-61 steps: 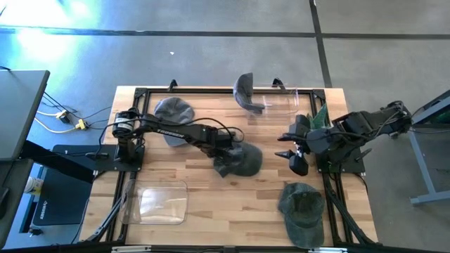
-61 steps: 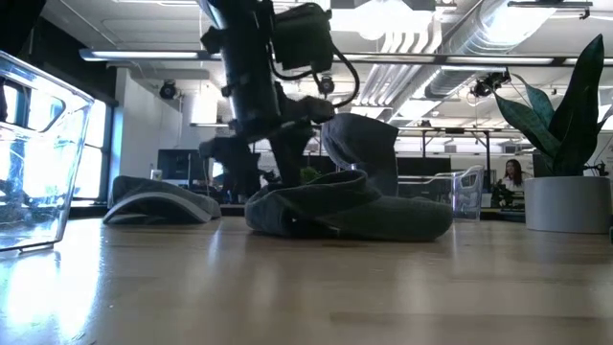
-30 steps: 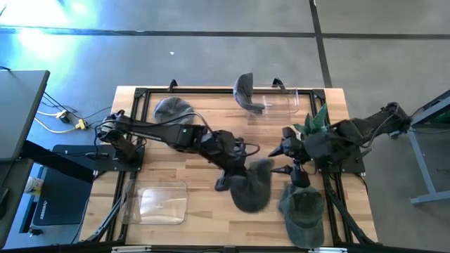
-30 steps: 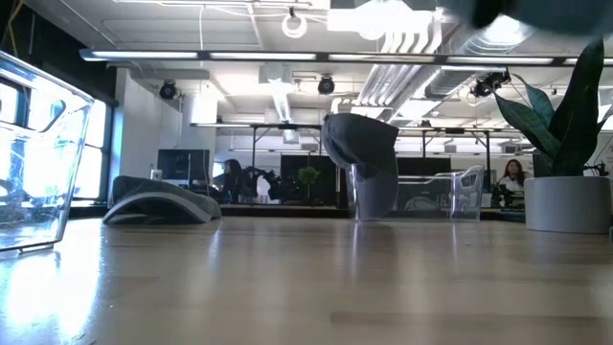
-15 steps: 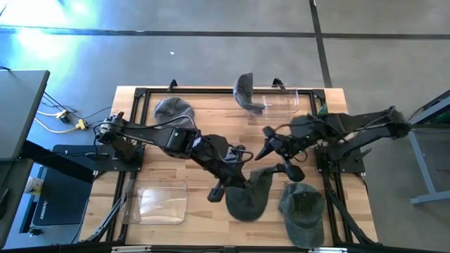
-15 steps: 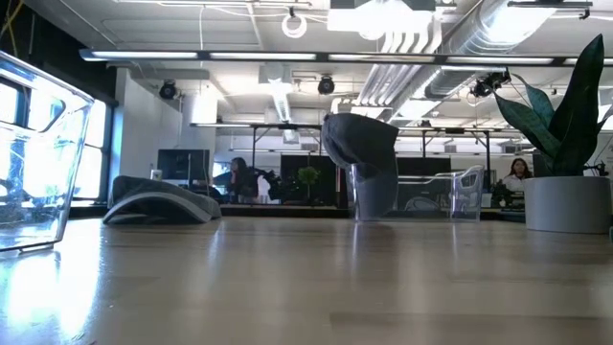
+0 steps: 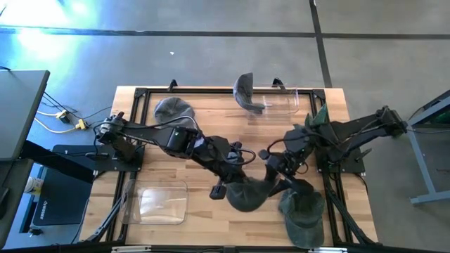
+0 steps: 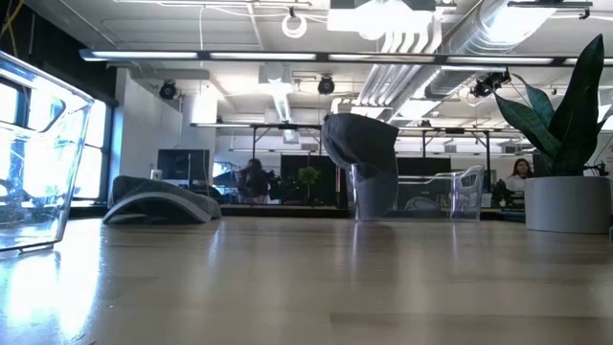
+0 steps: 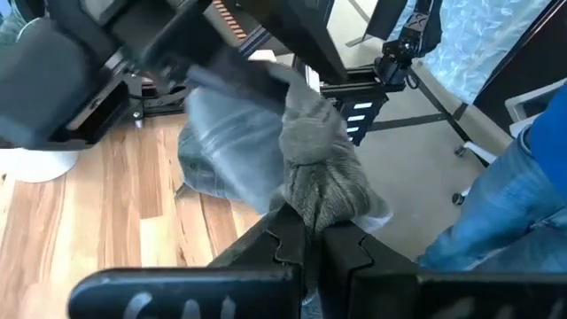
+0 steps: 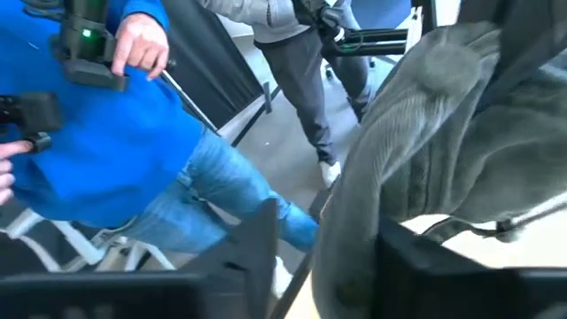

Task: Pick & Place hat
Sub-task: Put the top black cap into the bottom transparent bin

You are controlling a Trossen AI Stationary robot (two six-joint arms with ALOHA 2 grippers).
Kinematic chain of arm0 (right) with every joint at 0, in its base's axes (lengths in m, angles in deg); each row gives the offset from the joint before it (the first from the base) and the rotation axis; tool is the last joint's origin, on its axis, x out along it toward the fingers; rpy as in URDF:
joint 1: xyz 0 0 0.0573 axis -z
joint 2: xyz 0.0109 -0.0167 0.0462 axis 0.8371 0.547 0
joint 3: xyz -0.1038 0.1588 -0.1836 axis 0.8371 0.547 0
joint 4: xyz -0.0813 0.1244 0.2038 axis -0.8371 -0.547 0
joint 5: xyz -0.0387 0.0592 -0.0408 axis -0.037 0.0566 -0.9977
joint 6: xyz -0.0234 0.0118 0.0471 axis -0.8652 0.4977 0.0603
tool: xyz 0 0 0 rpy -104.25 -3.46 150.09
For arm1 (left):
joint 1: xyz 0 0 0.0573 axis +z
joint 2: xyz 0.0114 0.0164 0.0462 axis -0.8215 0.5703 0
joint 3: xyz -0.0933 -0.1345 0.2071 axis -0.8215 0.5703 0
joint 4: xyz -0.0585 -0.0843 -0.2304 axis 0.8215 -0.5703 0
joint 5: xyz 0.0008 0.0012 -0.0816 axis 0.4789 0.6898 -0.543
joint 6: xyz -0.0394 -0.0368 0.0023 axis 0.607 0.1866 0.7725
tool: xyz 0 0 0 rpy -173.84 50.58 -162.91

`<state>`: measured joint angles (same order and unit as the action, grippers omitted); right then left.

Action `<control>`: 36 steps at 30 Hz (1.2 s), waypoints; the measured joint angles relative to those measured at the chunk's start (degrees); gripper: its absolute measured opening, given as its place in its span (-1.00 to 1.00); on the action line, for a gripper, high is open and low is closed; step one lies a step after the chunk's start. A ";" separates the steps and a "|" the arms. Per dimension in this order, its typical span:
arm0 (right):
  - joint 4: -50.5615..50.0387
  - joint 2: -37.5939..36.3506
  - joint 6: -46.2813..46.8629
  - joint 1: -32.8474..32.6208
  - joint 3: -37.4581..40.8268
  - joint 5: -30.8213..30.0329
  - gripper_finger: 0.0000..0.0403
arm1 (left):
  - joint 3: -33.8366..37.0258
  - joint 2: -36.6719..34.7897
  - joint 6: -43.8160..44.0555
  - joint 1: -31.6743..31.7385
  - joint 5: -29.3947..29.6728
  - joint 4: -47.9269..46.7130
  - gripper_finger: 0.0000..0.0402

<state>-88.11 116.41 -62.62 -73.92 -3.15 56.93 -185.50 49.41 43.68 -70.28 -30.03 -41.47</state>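
Note:
A grey-green corduroy hat [image 7: 247, 195] hangs above the table's near middle, clear of the wood. My left gripper [image 7: 237, 180] is shut on it from the left. My right gripper [image 7: 271, 173] has come in from the right. Its fingers stand open on either side of the hat's right edge [image 10: 354, 204]. A second hat [image 7: 303, 211] lies flat at the near right. A third [image 7: 173, 109] lies at the far left. Another hat [image 7: 244, 90] sits over the rim of a clear bin [image 7: 278, 104] at the far edge. My left gripper pinches a bunched fold of the hat's cloth [image 9: 312, 197] between its two fingers, several layers gathered. The fingers slant down from the table's left. The hat hangs beyond and below them, clear of the table. My right gripper has the hat's edge between its open fingers [image 10: 262, 232]; a gap shows beside one finger, and I cannot tell whether the other touches.
A clear open bin stands at the near left. A potted plant [image 7: 318, 116] stands at the far right. People stand just beyond the table's near edge [image 10: 133, 151]. Bare wood shows across the table's middle [image 8: 306, 278].
My left gripper has carried the hat a little toward the near edge and up. My right gripper has swung from the right toward the hat, turned its wrist, and now has the hat's right edge between its fingers. The hat has spread toward the right.

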 joint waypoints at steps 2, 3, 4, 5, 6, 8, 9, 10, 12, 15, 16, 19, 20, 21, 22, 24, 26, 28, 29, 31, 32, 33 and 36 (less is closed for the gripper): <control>-0.01 -0.03 1.03 -0.51 0.00 0.37 -0.67 | 0.00 0.00 0.03 0.00 -0.01 0.01 -0.98; -0.02 -0.03 1.46 -0.75 0.00 0.59 -0.80 | 0.00 0.00 0.30 0.00 -0.01 0.00 -0.98; 0.03 -0.03 1.69 -0.96 0.00 0.93 -0.90 | 0.00 0.00 0.75 0.01 -0.01 0.14 -0.98; 0.29 -0.03 2.03 -1.13 0.00 1.49 -0.94 | 0.00 0.00 1.41 0.02 0.03 0.63 -0.97; 0.73 -0.03 3.16 -1.37 0.00 1.84 -0.94 | -0.09 0.00 2.23 0.02 0.00 1.07 -0.96; 1.31 -0.07 6.26 -1.71 -0.05 2.18 -0.91 | -1.03 0.04 3.42 0.09 -2.08 0.97 -0.92; 1.40 -0.07 7.12 -1.72 -0.29 2.88 -0.92 | -1.63 0.04 4.03 0.48 -4.28 0.99 -0.87; 1.45 -0.07 7.30 -1.74 -0.60 3.80 -0.95 | -1.99 0.03 4.87 0.82 -6.43 1.31 -0.80; 1.29 -0.07 6.64 -1.74 -1.38 5.54 -0.97 | -2.12 -0.04 7.36 1.72 -9.73 1.88 -0.64; 0.60 -0.07 5.39 -1.76 -3.35 7.29 -0.95 | -2.05 0.07 8.85 3.20 -12.69 3.37 -0.35; 0.31 -0.07 4.61 -1.76 -4.08 7.51 -0.94 | -2.05 0.07 8.79 3.67 -13.54 4.36 -0.25; -1.06 -0.07 1.55 -1.76 -6.53 7.49 -0.98 | -2.19 1.84 9.03 5.29 -16.69 11.14 0.03; -1.68 -0.07 0.70 -1.72 -7.34 7.43 -0.98 | -2.05 2.36 9.23 5.50 -18.29 12.78 0.12; -2.22 -0.07 0.24 -1.73 -8.12 7.32 -0.97 | -1.95 2.90 9.38 5.60 -19.97 14.41 0.20; -2.68 -0.07 0.13 -1.72 -8.74 7.14 -0.96 | -1.93 3.72 9.53 5.82 -21.49 17.29 0.27; -3.65 -0.09 0.04 -1.72 -9.79 6.96 -0.96 | -2.26 5.80 10.66 6.07 -24.02 23.46 0.38; -4.56 -0.09 -0.65 -1.74 -10.63 6.93 -0.97 | -1.98 6.90 11.83 6.03 -26.09 25.14 0.46; -5.05 -0.09 -1.56 -1.94 -11.26 6.87 -0.98 | -1.99 8.45 12.29 6.05 -26.44 27.12 0.51; -5.05 -0.11 -1.73 -2.21 -11.47 6.83 -0.98 | -2.10 9.25 12.41 6.08 -25.64 27.52 0.53; -5.22 -0.25 -2.09 -2.82 -11.86 6.35 -0.97 | -2.03 10.07 12.43 6.04 -25.06 27.16 0.54; -5.10 -0.25 -2.43 -3.12 -12.12 6.08 -0.97 | -1.91 10.27 12.66 6.05 -25.06 26.98 0.54; -4.83 -0.29 -2.92 -3.35 -12.25 5.75 -0.97 | -1.90 10.81 13.08 6.05 -25.21 27.80 0.54; -4.18 -0.59 -3.35 -4.02 -12.26 5.77 -0.98 | -2.10 12.62 14.05 6.05 -26.12 30.16 0.54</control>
<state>-92.30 115.82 -65.97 -77.94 -15.41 62.71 -187.59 62.04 57.73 -64.23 -56.15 -11.31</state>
